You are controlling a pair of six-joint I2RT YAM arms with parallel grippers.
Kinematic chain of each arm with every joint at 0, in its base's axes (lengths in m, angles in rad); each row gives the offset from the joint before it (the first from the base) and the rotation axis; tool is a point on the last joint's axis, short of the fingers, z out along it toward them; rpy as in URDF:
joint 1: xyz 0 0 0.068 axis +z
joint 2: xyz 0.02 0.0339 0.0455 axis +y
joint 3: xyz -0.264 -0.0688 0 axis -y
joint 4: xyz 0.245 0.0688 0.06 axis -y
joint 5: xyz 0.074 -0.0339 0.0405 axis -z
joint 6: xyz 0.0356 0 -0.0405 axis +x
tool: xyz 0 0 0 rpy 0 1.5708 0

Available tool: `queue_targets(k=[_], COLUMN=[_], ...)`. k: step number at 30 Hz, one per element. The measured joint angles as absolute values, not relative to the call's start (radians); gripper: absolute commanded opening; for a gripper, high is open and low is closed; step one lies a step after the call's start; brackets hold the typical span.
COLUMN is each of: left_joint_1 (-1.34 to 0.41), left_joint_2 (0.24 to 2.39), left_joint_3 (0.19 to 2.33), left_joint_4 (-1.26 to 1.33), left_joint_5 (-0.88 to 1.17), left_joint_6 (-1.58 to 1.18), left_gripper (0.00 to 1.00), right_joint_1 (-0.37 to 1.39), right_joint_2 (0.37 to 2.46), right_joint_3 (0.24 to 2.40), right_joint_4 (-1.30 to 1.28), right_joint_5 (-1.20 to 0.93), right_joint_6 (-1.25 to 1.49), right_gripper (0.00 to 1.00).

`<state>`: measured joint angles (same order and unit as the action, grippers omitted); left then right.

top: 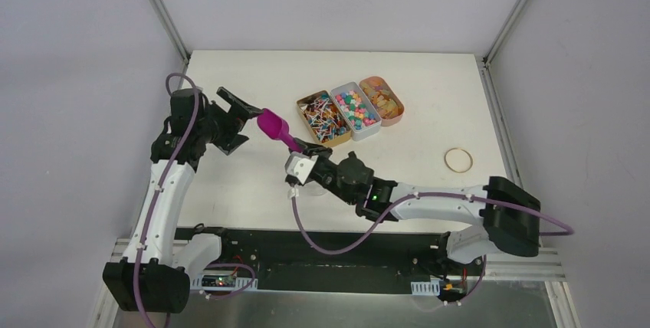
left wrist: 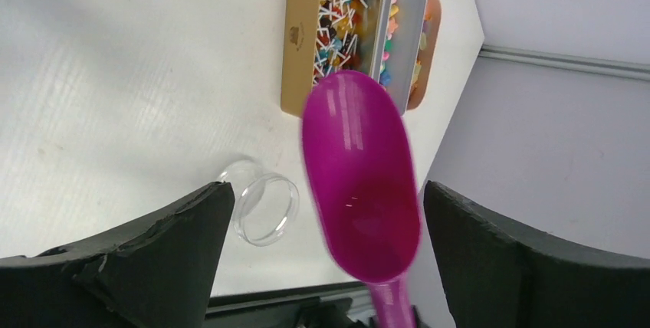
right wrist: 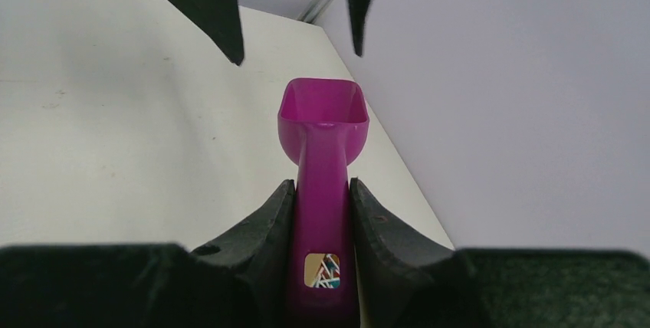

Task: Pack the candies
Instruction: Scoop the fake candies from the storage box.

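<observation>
Gripping the magenta scoop (top: 270, 123) by its handle in the right gripper (top: 306, 148), holding the left gripper (top: 247, 123) wide open around its empty bowl, leaving the candies (top: 356, 107) lying in their tins (left wrist: 295, 37) across the table; seemingly packing nothing yet

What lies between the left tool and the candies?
The magenta scoop, gripped by its handle in the right tool, lies between the open left tool and the candies. The top view shows it.

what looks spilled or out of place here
Nothing spilled: the small bright candies sit inside three open tins. The only stray is a thin tan ring lying alone near the white table's right edge.
</observation>
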<state>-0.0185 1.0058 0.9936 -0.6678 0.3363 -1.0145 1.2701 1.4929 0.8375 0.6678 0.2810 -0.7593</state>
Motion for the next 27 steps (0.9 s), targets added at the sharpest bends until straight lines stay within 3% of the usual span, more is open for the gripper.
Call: queue_targets(k=[5, 13, 22, 27], left_joint_1=[-0.019, -0.019, -0.019, -0.019], left_joint_2=[0.971, 0.917, 0.940, 1.040], left_joint_3=[1.035, 1.044, 1.045, 1.045], left_joint_4=[-0.667, -0.673, -0.621, -0.576], left_joint_5=[0.313, 0.237, 0.317, 0.357], left_joint_6=[-0.912, -0.762, -0.563, -0.522], left_gripper=[0.99, 0.99, 0.84, 0.80], right_joint_1=[1.230, 1.122, 0.942, 0.856], right_joint_2=[1.349, 1.178, 1.123, 1.175], right_joint_3=[0.836, 0.908, 1.099, 1.201], right_joint_4=[0.550, 0.147, -0.250, -0.401], right_joint_5=[0.314, 0.386, 0.352, 0.293], right_joint_6=[-0.683, -0.452, -0.278, -0.214], right_gripper=[0.00, 0.00, 0.00, 0.00])
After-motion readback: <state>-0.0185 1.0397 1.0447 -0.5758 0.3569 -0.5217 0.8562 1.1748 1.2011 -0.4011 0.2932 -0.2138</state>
